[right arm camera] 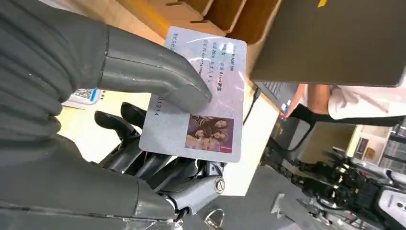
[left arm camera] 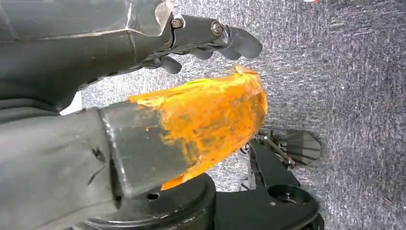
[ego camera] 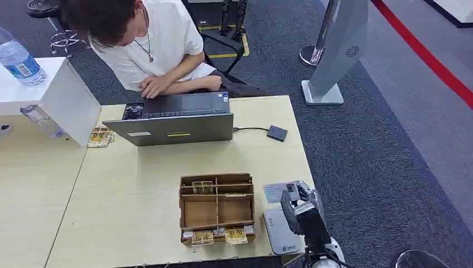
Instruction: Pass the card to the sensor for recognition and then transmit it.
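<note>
My right hand point(ego camera: 304, 215) hovers over the table's near right corner and pinches a pale card point(ego camera: 276, 191). In the right wrist view the thumb point(right arm camera: 158, 79) presses the card point(right arm camera: 218, 72), which bears printed text and a group photo, against the dark fingers point(right arm camera: 134, 153). A white flat reader point(ego camera: 277, 230) lies on the table just under this hand. A small black box point(ego camera: 277, 133) on a cable sits further back, right of the laptop. My left hand point(left arm camera: 210, 72) hangs over grey carpet, its orange-taped thumb apart from the dark fingers point(left arm camera: 215, 38), with nothing in it.
A wooden divided box point(ego camera: 216, 207) with several cards stands left of my right hand. Behind it an open laptop point(ego camera: 175, 120) is used by a seated person point(ego camera: 150, 39). A water bottle point(ego camera: 19, 58) stands on a white block at the far left. The table edge point(ego camera: 304, 145) runs to my right.
</note>
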Robot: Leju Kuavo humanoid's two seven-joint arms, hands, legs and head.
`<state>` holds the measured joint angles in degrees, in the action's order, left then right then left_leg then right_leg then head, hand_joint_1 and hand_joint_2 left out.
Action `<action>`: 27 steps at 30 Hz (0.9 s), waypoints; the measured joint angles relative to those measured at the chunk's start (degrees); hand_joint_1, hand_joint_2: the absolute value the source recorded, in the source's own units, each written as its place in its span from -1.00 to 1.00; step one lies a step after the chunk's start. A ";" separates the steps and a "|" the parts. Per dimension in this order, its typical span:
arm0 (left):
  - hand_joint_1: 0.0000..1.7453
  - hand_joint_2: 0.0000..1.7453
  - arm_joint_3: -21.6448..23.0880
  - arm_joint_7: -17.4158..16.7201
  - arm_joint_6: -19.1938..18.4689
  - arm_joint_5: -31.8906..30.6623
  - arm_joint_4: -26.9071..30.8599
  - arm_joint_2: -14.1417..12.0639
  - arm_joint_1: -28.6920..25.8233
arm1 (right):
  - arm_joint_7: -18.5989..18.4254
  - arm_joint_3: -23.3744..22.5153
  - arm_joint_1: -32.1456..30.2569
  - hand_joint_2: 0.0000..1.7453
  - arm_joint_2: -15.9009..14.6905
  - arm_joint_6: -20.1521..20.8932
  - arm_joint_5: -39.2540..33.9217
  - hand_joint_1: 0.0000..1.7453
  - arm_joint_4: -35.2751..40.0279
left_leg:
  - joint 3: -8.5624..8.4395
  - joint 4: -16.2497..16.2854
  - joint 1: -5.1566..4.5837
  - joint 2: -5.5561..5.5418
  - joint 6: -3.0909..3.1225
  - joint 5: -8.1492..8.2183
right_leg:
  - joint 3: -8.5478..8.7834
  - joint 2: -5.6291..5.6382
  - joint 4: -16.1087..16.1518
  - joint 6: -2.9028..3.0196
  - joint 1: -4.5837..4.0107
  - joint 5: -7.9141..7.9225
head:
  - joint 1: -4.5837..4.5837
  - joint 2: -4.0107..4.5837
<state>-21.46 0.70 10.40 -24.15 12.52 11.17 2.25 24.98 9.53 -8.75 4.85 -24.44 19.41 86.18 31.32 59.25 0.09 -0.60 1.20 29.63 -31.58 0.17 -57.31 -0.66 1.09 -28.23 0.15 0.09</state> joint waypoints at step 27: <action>-1.00 -1.00 -1.84 0.44 0.26 -0.68 0.00 0.00 0.00 | -1.03 -5.38 -1.76 1.00 -1.94 8.90 -3.56 1.00 -4.81 | 0.00 0.00 0.00 0.00 0.00 0.00 | 0.00 0.00 0.00 0.00 0.00 0.00 | 0.00 0.00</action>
<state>-23.30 1.14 10.67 -24.83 12.52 11.17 2.24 23.96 4.15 -10.51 2.91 -15.54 15.85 81.37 31.32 59.25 0.09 -0.59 1.20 29.64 -31.58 0.17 -57.31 -0.66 1.09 -28.23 0.15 0.09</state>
